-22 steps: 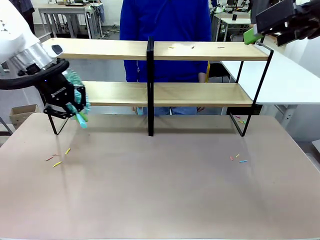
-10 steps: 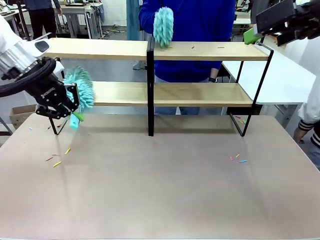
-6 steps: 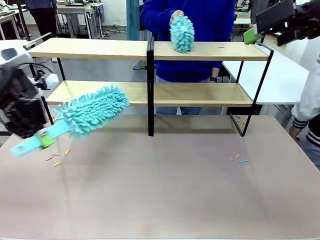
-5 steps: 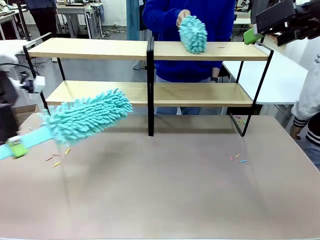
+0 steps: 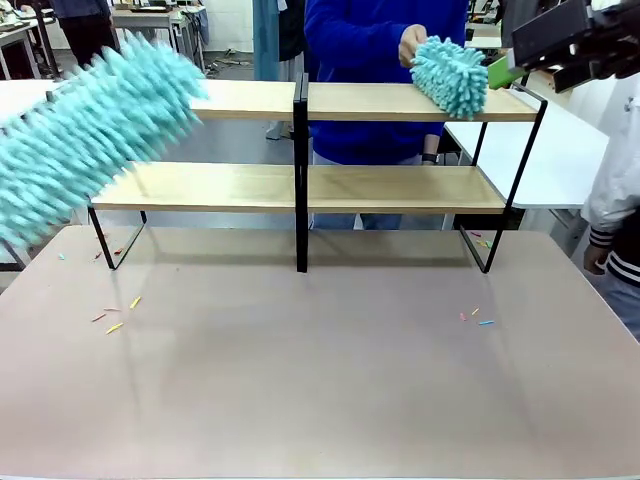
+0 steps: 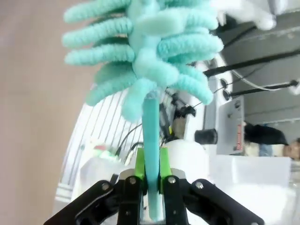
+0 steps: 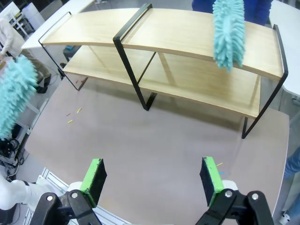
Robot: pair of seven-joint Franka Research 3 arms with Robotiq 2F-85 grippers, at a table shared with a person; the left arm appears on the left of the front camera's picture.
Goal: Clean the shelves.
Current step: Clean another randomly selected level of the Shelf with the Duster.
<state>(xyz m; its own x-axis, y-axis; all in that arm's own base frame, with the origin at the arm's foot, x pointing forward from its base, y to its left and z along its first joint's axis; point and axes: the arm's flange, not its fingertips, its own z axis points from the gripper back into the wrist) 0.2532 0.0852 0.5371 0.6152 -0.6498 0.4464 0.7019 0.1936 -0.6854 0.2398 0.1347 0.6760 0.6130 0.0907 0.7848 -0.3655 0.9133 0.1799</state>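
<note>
My left gripper (image 6: 151, 180) is clenched on the flat handle of a teal fluffy duster (image 6: 145, 56), green pads pinching it on both sides. In the front view that duster (image 5: 85, 140) is a big blur at the left, raised in front of the left end of the shelves (image 5: 300, 187). My right gripper (image 7: 154, 180) is released, fingers wide apart, nothing between them, high over the table (image 7: 168, 140). The shelves stand at the far side of the table, two wood boards on a black frame with a centre post. The person's hand (image 5: 410, 42) holds a second teal duster (image 5: 450, 75) on the right half of the top board. Small coloured scraps (image 5: 118, 318) lie on the table near the left, more scraps (image 5: 476, 316) near the right.
</note>
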